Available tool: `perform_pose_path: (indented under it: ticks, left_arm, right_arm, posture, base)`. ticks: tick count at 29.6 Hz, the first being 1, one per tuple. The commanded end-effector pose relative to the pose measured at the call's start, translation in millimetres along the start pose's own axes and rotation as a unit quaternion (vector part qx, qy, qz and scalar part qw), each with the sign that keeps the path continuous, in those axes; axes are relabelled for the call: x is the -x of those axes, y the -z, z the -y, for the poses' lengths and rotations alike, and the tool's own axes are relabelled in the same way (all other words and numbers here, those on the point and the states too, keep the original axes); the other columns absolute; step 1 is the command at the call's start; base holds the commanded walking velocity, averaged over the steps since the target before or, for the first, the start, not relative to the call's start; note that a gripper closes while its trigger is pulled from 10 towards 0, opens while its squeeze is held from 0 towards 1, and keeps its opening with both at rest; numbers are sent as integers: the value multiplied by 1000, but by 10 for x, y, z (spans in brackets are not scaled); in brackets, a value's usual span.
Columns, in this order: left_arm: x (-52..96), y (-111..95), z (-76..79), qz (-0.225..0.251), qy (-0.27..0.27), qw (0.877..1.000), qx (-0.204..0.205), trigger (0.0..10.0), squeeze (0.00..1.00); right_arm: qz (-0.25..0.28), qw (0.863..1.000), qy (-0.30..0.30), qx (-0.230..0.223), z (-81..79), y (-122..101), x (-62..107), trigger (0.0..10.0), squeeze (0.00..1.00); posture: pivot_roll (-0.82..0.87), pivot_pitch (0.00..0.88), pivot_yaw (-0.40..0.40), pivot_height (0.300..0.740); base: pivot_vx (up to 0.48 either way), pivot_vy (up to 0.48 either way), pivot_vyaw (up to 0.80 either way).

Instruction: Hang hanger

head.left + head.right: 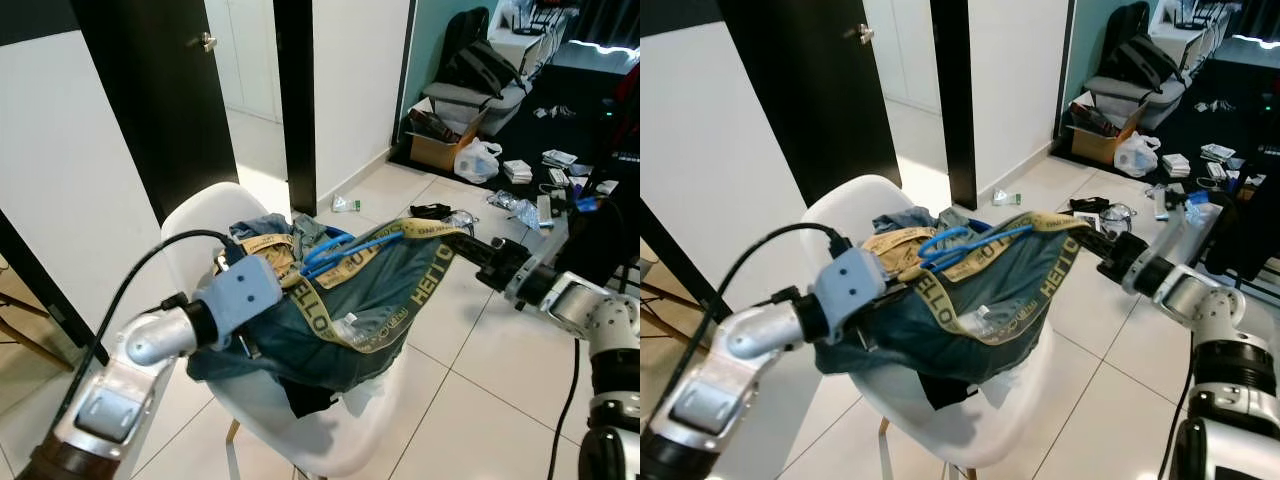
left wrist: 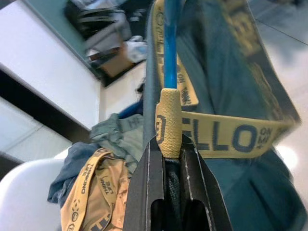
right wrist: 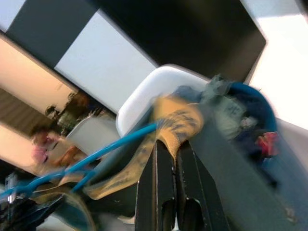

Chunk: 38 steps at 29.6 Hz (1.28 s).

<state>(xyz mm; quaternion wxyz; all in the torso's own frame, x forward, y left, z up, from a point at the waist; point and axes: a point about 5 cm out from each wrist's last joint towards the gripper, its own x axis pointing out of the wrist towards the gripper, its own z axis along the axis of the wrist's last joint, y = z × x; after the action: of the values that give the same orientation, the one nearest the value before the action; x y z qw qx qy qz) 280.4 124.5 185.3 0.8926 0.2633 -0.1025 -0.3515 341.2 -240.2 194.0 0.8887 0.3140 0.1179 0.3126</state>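
Our left gripper holds one blue hanger [image 1: 345,250] above a white chair [image 1: 200,215]. Our left gripper [image 2: 168,149] is clamped on one end, where a yellow printed band [image 2: 168,122] wraps the blue rod. Our right gripper [image 3: 168,147] is closed on yellow band only, past the opposite end. A teal garment with yellow lettered straps [image 1: 380,290] drapes from the hanger between them, sagging onto more clothes [image 1: 265,235] piled on the seat.

- White chair [image 1: 330,440], near centre, on the tiled floor [image 1: 480,400].
- Dark door [image 1: 160,90], far left.
- Cardboard box [image 1: 440,150] and white bag [image 1: 478,162], far right.
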Motion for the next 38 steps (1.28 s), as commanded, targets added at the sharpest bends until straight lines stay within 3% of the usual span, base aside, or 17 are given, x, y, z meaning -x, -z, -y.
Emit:
perform_pose_path:
  ticks: [1, 2, 3, 4, 6, 11, 13, 18, 19, 22, 23, 25, 27, 30, 31, 36, 38]
  left_arm:
    - [-85, -28, -5, -5, -45, 999, 19, 10000, 0]
    - [-136, -64, 6, 2, -69, 996, 53, 10000, 0]
    - [-136, -64, 6, 2, -69, 996, 53, 10000, 0]
    - [-180, -89, 7, 6, -91, 993, 77, 10000, 0]
    - [-205, -101, 7, 8, -103, 990, 91, 10000, 0]
    - [-230, -83, 30, -1, -105, 990, 89, 10000, 0]
    - [-217, -32, 24, -16, -102, 992, 72, 10000, 0]
    - [-180, -35, 80, -10, -67, 996, 54, 10000, 0]
    - [-118, -44, 145, -2, -23, 999, 44, 10000, 0]
    - [-74, -46, 172, 0, 2, 999, 40, 10000, 0]
    - [-15, -43, 217, 2, 38, 999, 39, 10000, 0]
    - [-15, -43, 217, 2, 38, 999, 39, 10000, 0]
    - [123, -75, 293, 11, 104, 993, 58, 10000, 0]
    - [123, -75, 293, 11, 104, 993, 58, 10000, 0]
    - [211, -97, 290, 10, 132, 989, 69, 10000, 0]
    - [150, -61, 192, -9, 92, 994, 60, 10000, 0]
    - [83, -33, 132, -20, 52, 997, 57, 10000, 0]
  right_arm:
    - [-30, 999, -40, 8, -208, 77, -149, 0, 0]
    - [-36, 997, -64, 14, -335, 85, -220, 0, 0]
    - [-36, 997, -64, 14, -335, 85, -220, 0, 0]
    - [-28, 996, -85, 24, -459, 35, -276, 0, 0]
    - [-20, 995, -97, 31, -532, -6, -305, 0, 0]
    - [14, 993, -109, 49, -633, -177, -316, 0, 0]
    - [49, 990, -101, 82, -678, -374, -274, 0, 0]
    - [73, 990, -63, 102, -599, -520, -191, 0, 0]
    - [84, 990, -32, 109, -512, -602, -112, 0, 0]
    - [89, 990, -18, 110, -484, -631, -75, 0, 0]
    - [92, 989, -7, 116, -458, -654, -47, 0, 0]
    - [92, 989, -7, 116, -458, -654, -47, 0, 0]
    - [92, 988, 15, 125, -403, -691, 7, 0, 0]
    - [92, 988, 15, 125, -403, -691, 7, 0, 0]
    - [83, 987, 32, 133, -351, -695, 41, 0, 0]
    - [70, 988, 24, 132, -381, -657, 4, 0, 0]
    - [63, 989, 12, 132, -422, -626, -29, 0, 0]
  posture:
    - [-34, 0, 11, 740]
    - [-33, 0, 11, 740]
    - [-33, 0, 11, 740]
    - [-33, 0, 11, 740]
    - [-33, 0, 11, 740]
    - [-37, 0, 11, 740]
    - [-42, 0, 9, 740]
    - [-41, 0, 6, 740]
    - [-41, 0, 5, 740]
    - [-42, 0, 3, 740]
    - [-43, 0, 3, 740]
    - [-43, 0, 3, 740]
    - [-42, 0, 0, 740]
    - [-42, 0, 0, 740]
    - [-38, 0, -3, 740]
    - [-44, 0, 1, 740]
    - [-44, 0, 1, 740]
  base:
    - [0, 0, 0]
    - [0, 0, 0]
    - [0, 0, 0]
    - [0, 0, 0]
    - [0, 0, 0]
    - [0, 0, 0]
    - [0, 0, 0]
    - [0, 0, 0]
    - [0, 0, 0]
    - [0, 0, 0]
    - [0, 0, 0]
    - [0, 0, 0]
    - [0, 0, 0]
    - [0, 0, 0]
    - [0, 0, 0]
    - [0, 0, 0]
    - [0, 0, 0]
